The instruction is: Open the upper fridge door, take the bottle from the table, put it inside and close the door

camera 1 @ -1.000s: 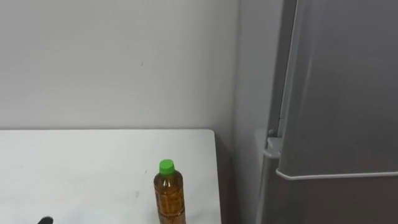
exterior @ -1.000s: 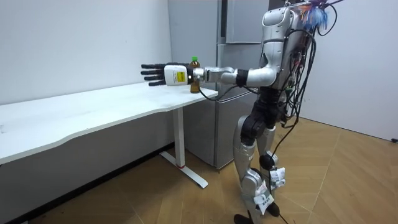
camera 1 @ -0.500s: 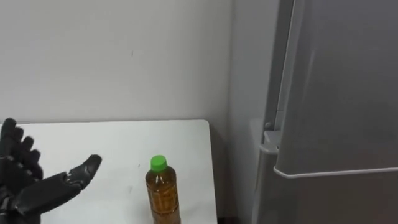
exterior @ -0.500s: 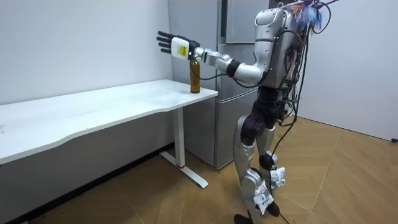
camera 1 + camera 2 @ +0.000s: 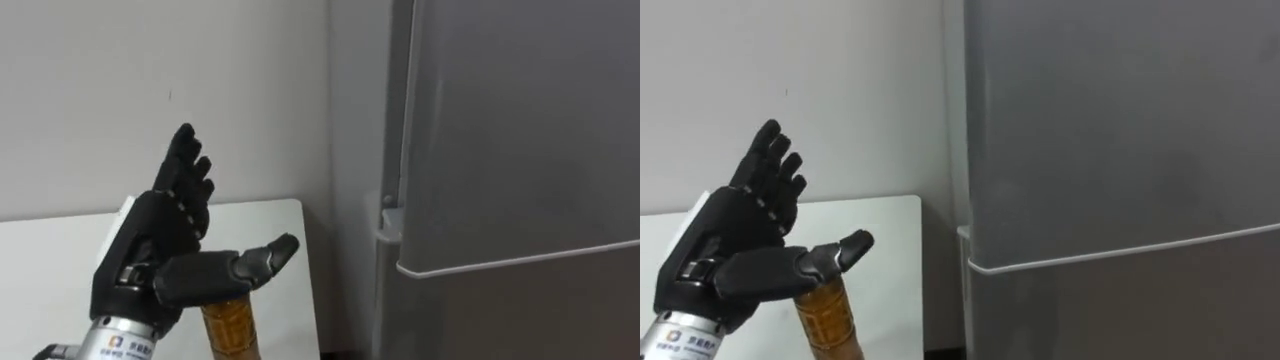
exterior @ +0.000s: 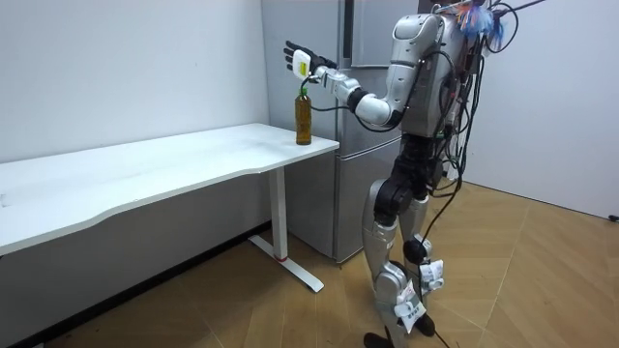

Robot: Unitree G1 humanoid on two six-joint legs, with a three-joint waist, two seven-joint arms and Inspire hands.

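Observation:
An amber bottle [image 5: 228, 325] [image 5: 825, 315] stands upright on the white table [image 5: 275, 215] at its corner nearest the fridge. In the room view the bottle [image 6: 304, 118] shows its green cap. My left hand [image 5: 150, 250] [image 5: 735, 245] is raised with fingers straight and spread, thumb stretched out in front of the bottle's top and hiding the cap. In the room view this hand [image 6: 298, 61] hangs open a little above the bottle, not touching it. The grey fridge [image 5: 520, 150] [image 6: 363, 39] stands right of the table with its upper door closed.
A seam [image 5: 500, 262] divides the upper door from the lower one. A narrow gap separates the table's end from the fridge's side. A pale wall [image 5: 120, 90] runs behind the table. I stand on wooden floor [image 6: 522, 290] facing the table's corner and the fridge.
My left arm has swung up from table height and towards the fridge; the open hand now sits over the bottle. The eye view has shifted right. The bottle has stayed put.

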